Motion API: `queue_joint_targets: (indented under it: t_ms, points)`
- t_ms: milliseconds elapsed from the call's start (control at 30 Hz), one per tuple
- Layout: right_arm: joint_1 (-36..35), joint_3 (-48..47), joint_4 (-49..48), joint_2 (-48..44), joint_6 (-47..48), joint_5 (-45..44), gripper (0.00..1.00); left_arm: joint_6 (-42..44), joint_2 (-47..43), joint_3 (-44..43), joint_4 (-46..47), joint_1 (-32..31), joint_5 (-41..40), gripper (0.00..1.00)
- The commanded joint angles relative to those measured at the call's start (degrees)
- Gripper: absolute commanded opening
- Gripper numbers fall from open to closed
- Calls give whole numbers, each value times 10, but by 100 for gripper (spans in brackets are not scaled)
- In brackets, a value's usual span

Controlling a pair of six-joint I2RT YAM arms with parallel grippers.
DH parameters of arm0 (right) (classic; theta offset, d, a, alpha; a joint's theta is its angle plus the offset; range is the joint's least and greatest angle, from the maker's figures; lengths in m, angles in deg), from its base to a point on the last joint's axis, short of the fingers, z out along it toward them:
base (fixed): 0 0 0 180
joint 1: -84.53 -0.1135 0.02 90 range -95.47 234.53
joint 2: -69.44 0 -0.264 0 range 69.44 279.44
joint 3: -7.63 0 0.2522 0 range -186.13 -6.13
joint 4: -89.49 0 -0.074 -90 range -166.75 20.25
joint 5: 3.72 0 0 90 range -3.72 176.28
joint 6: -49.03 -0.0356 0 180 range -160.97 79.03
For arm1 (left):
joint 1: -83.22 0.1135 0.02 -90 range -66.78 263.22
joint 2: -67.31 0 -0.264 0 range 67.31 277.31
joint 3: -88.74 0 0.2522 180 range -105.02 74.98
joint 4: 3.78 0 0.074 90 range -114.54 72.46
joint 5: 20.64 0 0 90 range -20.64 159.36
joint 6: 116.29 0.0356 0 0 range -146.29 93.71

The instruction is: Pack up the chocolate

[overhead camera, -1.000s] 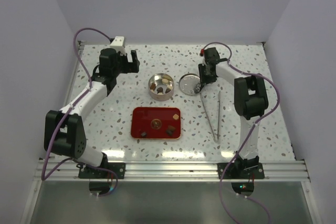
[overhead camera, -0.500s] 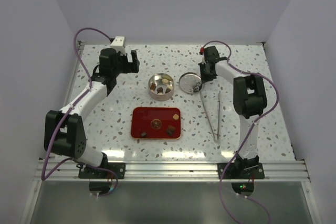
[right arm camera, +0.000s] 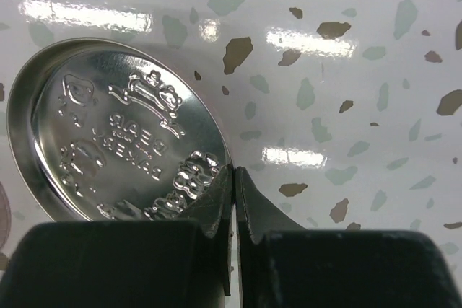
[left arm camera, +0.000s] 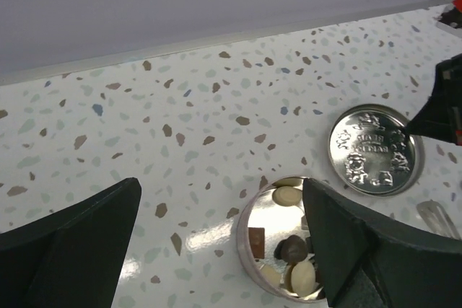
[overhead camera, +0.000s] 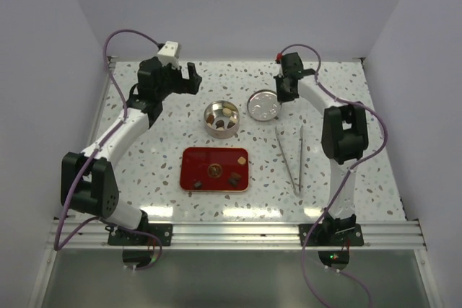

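Observation:
The round silver tin (overhead camera: pixel 221 119) holds several chocolate pieces, cream and brown (left arm camera: pixel 292 248). A few more pieces (overhead camera: pixel 234 177) lie on the red tray (overhead camera: pixel 206 158). My right gripper (overhead camera: pixel 283 96) is shut on the rim of the embossed tin lid (overhead camera: pixel 263 105), to the right of the tin. In the right wrist view its jaws (right arm camera: pixel 233 178) pinch the edge of the lid (right arm camera: pixel 115 128), which is tilted above the table. My left gripper (overhead camera: pixel 185 78) is open and empty, up and to the left of the tin (left arm camera: pixel 267 214). The lid also shows in the left wrist view (left arm camera: pixel 374 151).
Long metal tweezers (overhead camera: pixel 291 160) lie right of the red tray, to the left of the right arm's elbow. The back wall runs close behind both grippers. Side walls close in the table left and right.
My right gripper has carried the lid a little toward the back wall, and it is now tilted. My left gripper has moved slightly up and back.

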State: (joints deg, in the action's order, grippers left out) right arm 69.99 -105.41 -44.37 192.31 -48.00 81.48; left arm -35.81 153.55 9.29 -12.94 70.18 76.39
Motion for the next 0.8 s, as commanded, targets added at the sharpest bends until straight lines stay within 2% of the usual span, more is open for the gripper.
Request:
queue_joint_targets:
  t_ms: [0,133,267,500,633,767]
  points:
    - [2,-35,19,-82,-3,-7,0,-16,-17,-33,60,-20,97,100]
    - [-3,-21,15,-142,-11,10,0,-53,-12,-38,92,-31,182,100]
    - [-14,7,1,-202,-16,23,0,-91,0,-53,110,-31,224,100]
    - [-39,23,-35,-268,-37,94,0,-213,36,-54,198,-31,331,100]
    - [-74,19,-39,-277,-34,88,0,-287,57,-48,247,-31,351,100]
    - [-103,14,-41,-272,-34,89,0,-298,55,-37,261,-31,346,100]
